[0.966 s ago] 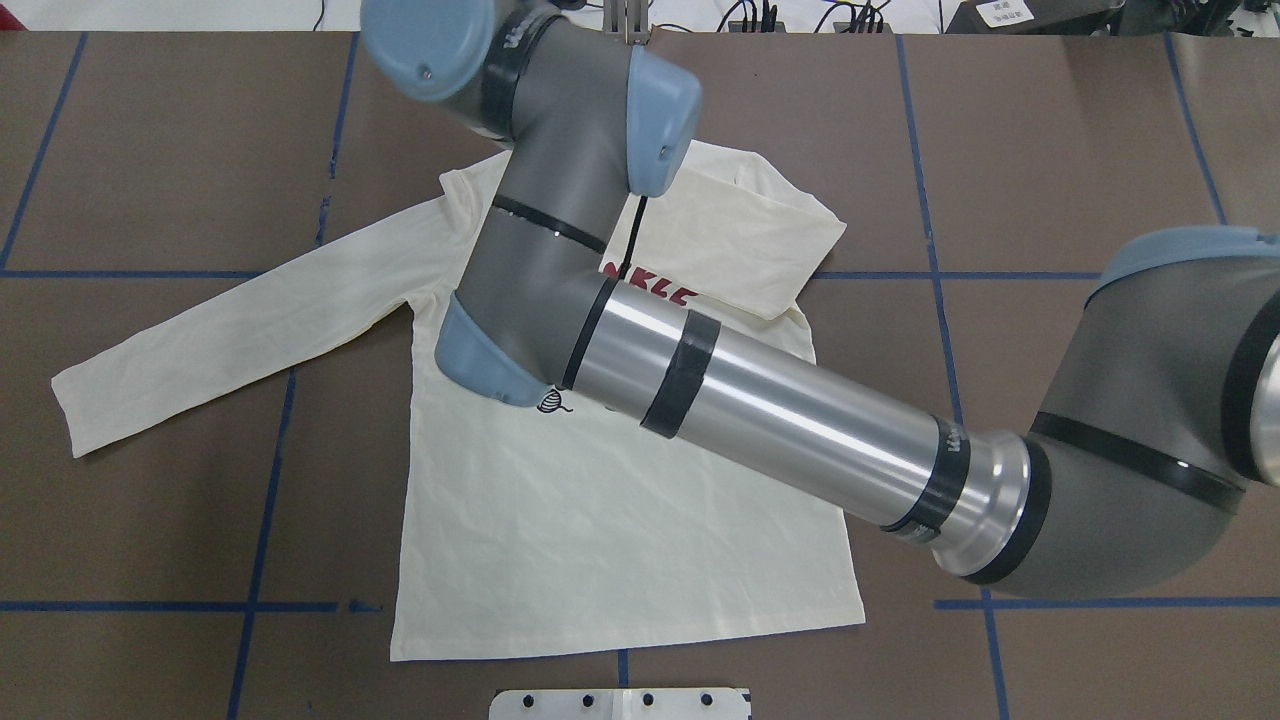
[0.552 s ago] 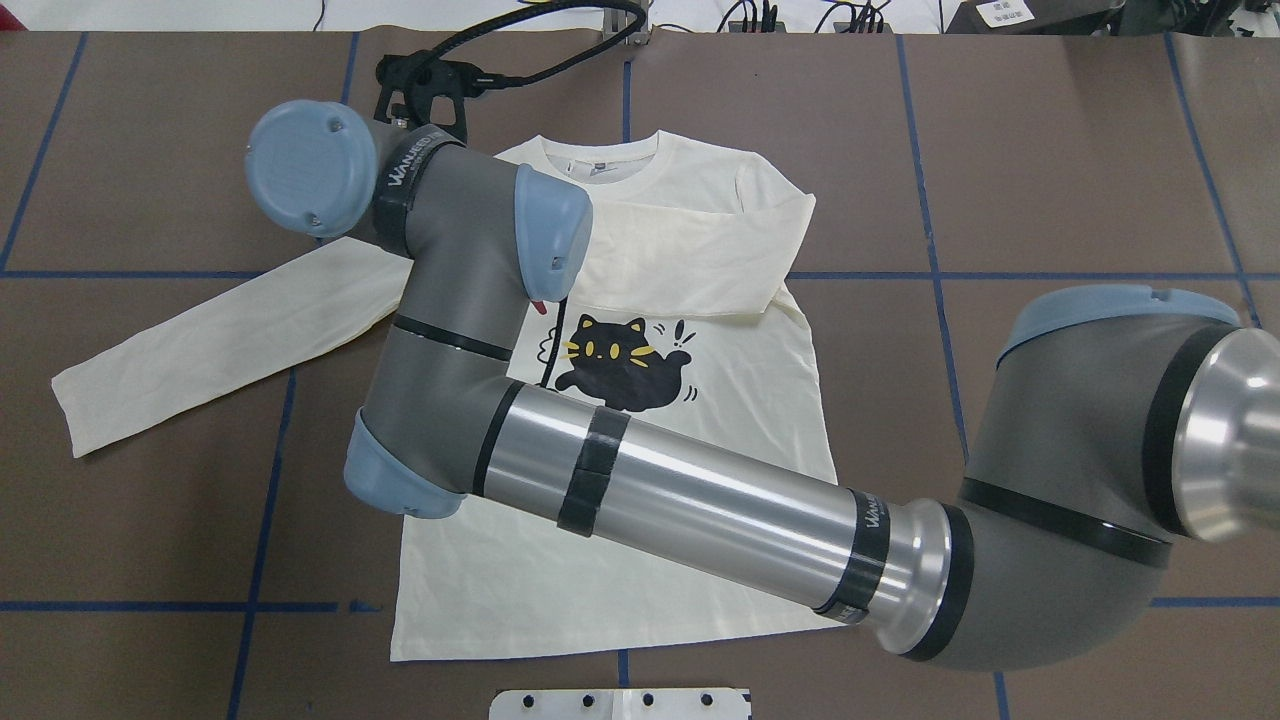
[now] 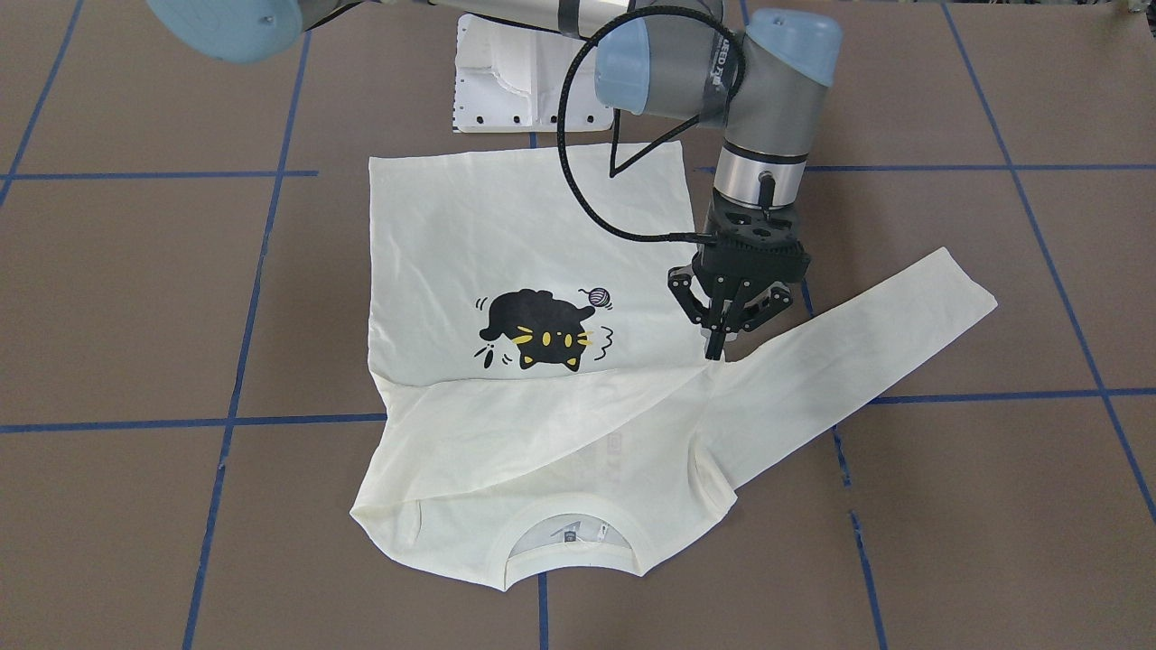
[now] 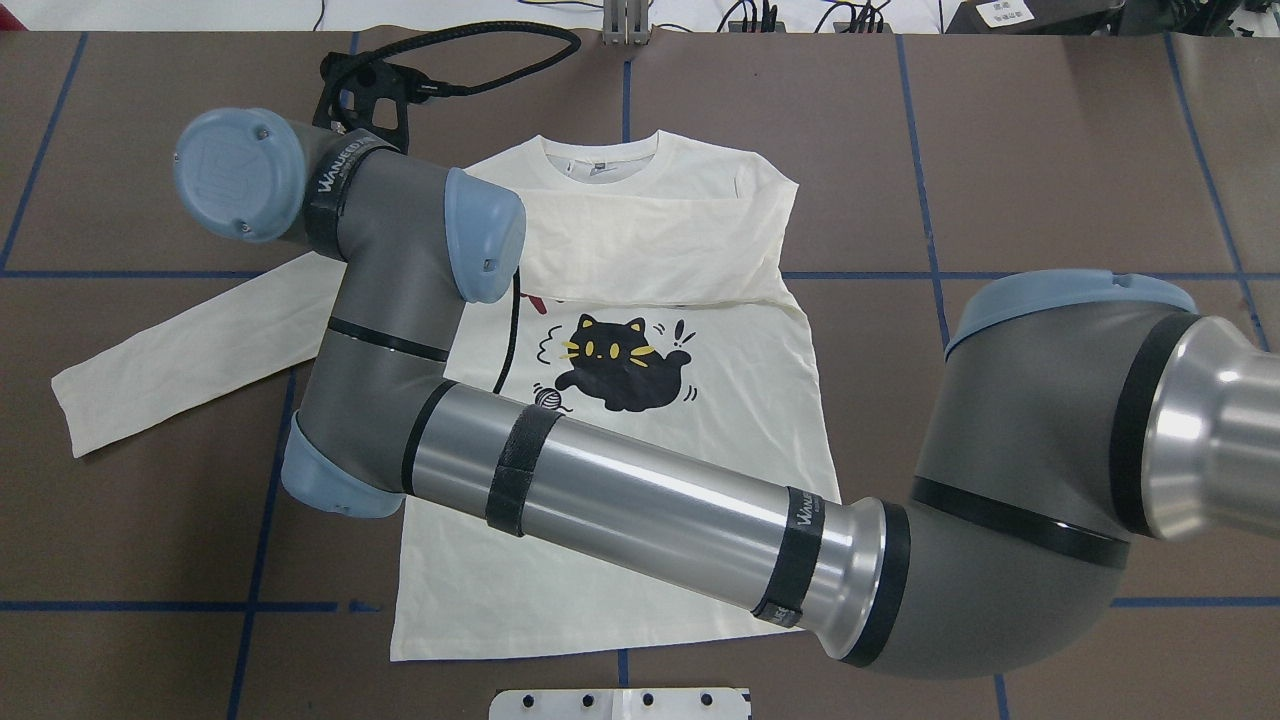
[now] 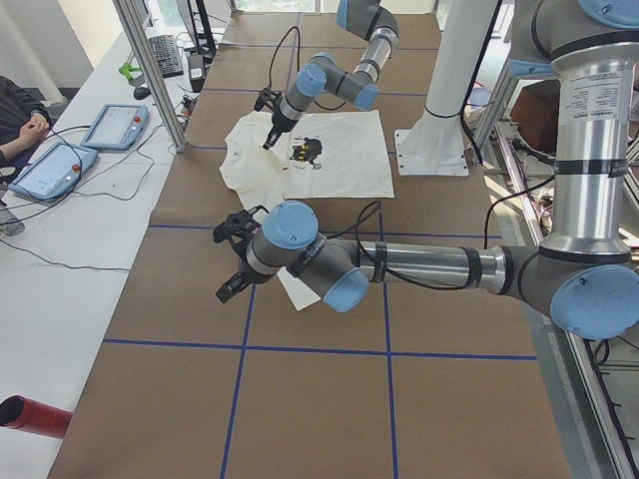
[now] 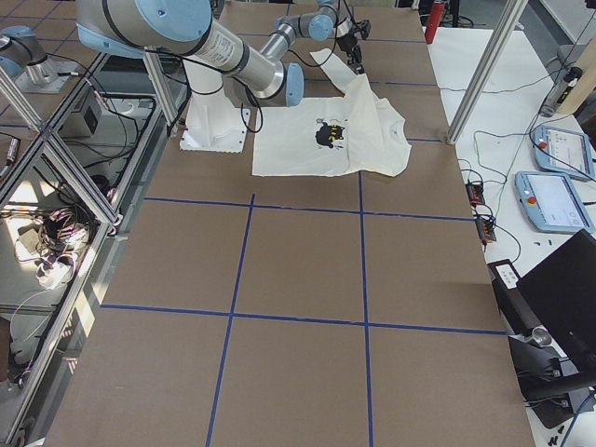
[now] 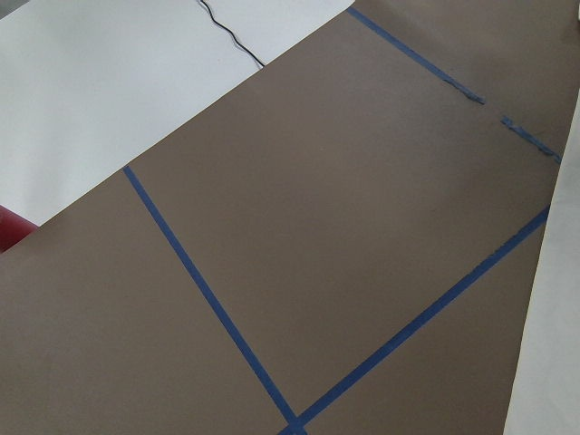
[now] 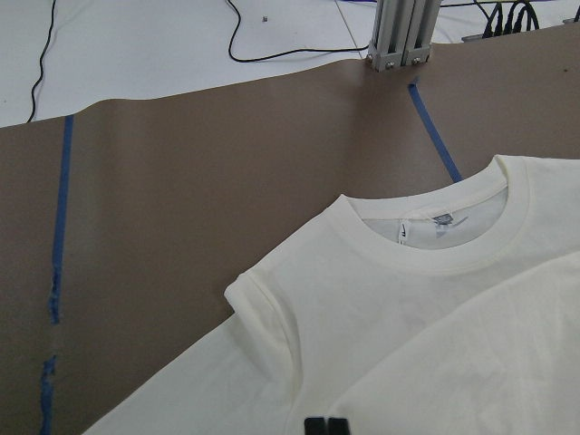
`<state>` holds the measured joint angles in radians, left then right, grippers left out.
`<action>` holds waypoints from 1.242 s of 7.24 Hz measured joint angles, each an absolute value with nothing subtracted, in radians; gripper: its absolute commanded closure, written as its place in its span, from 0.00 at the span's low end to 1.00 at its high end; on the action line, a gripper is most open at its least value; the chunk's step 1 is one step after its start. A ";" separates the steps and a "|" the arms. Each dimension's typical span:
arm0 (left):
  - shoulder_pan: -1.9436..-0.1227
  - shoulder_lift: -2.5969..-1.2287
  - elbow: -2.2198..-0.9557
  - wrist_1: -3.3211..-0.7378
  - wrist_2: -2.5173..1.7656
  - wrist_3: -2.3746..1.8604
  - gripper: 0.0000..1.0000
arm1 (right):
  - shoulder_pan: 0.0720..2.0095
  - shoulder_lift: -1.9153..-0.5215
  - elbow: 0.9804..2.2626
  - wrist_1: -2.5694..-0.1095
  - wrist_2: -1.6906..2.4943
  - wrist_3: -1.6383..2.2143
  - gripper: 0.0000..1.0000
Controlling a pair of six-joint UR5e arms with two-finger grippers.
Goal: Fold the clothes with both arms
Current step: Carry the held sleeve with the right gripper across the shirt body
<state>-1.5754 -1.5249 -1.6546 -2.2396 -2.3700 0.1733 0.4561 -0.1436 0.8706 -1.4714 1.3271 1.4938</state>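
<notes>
The cream long-sleeved shirt lies face up on the brown table, cat print showing. One sleeve is folded across the chest. The other sleeve lies stretched out flat. My right arm reaches across the shirt. Its gripper is shut on the folded sleeve's cuff, near the armpit of the stretched sleeve. In the right wrist view the black fingertips are pressed together at the cloth's edge. My left gripper hangs beyond the stretched sleeve's end, and I cannot tell whether it is open or shut.
A white base plate sits behind the shirt's hem. Blue tape lines grid the table. An aluminium post stands beyond the collar. On the side table are control tablets, a person's hands and a red cylinder.
My right arm has swept leftward across the shirt, uncovering the cat print. The folded sleeve has been drawn further over the chest, and its fold at the shoulder has shifted left.
</notes>
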 measured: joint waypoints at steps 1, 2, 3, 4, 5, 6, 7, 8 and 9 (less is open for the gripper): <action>-1.575 -1.525 -1.654 -2.240 -2.370 0.173 0.00 | 0.456 -0.138 0.862 -1.455 1.327 1.519 0.03; -1.575 -1.525 -1.653 -2.240 -2.370 0.173 0.00 | 0.458 -0.132 0.858 -1.449 1.328 1.532 0.03; -1.575 -1.525 -1.653 -2.240 -2.370 0.173 0.00 | 0.464 -0.124 0.857 -1.447 1.330 1.538 0.02; -1.575 -1.525 -1.652 -2.240 -2.370 0.173 0.00 | 0.476 -0.118 0.856 -1.448 1.344 1.542 0.01; -1.575 -1.525 -1.652 -2.240 -2.370 0.172 0.00 | 0.507 -0.117 0.856 -1.451 1.391 1.543 0.00; -1.575 -1.527 -1.653 -2.245 -2.369 0.169 0.00 | 0.555 -0.126 0.859 -1.463 1.477 1.536 0.00; -1.575 -1.530 -1.655 -2.265 -2.367 0.162 0.00 | 0.613 -0.153 0.886 -1.491 1.579 1.499 0.00; -1.572 -1.529 -1.654 -2.307 -2.366 0.146 0.00 | 0.668 -0.206 0.957 -1.530 1.664 1.430 0.00; -1.553 -1.525 -1.653 -2.349 -2.367 0.120 0.00 | 0.722 -0.282 1.059 -1.577 1.737 1.346 0.00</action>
